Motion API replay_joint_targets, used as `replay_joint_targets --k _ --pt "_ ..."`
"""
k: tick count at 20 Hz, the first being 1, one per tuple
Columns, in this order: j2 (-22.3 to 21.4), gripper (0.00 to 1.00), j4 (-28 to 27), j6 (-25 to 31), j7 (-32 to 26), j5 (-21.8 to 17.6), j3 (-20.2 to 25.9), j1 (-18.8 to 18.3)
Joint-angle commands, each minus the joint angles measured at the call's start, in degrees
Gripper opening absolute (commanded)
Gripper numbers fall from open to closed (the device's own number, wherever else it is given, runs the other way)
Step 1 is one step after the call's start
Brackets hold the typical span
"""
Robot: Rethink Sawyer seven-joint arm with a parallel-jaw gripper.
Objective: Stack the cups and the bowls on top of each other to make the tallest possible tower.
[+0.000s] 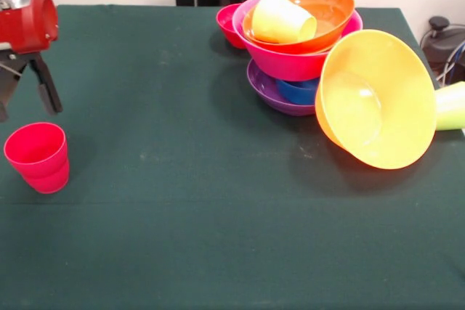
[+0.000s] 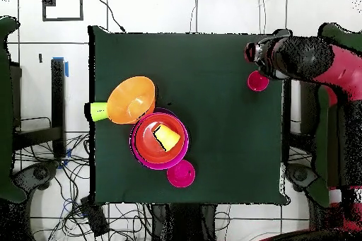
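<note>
A red cup [image 1: 38, 156] [image 2: 257, 80] stands upright near the table's left edge in the front view. My gripper [image 1: 25, 101] [image 2: 253, 54] hangs open above and in front of it, holding nothing. The tower has a purple bowl [image 1: 270, 94] lowest, then a blue bowl [image 1: 299, 91], a pink bowl [image 1: 287, 62] [image 2: 185, 155] and a red-orange bowl [image 1: 328, 11] [image 2: 147, 145]. A yellow cup [image 1: 282, 19] [image 2: 167, 136] lies on its side in the top bowl. A light orange bowl [image 1: 378, 99] [image 2: 131, 99] leans on its side against the pile. A lime green cup [image 1: 452, 105] [image 2: 97, 111] lies beyond it.
A small red bowl [image 1: 228, 24] [image 2: 181, 174] sits on the table behind the tower. The dark green table [image 1: 189, 208] ends just left of the red cup and just right of the lime cup. A black device [image 1: 440, 37] with cables stands off the table's right side.
</note>
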Motion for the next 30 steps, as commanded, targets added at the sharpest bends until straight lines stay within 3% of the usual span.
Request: replay_joint_targets --k 1,15,30 --pt "0.3 1.00 9.1 -3.4 -6.8 -5.0 -3.4 -0.1" --pt "0.8 1.00 12.1 -7.3 -4.8 -6.1 -5.2 -1.2" --pt "3.8 1.00 9.2 -7.8 -7.1 -6.7 -4.5 -2.3"
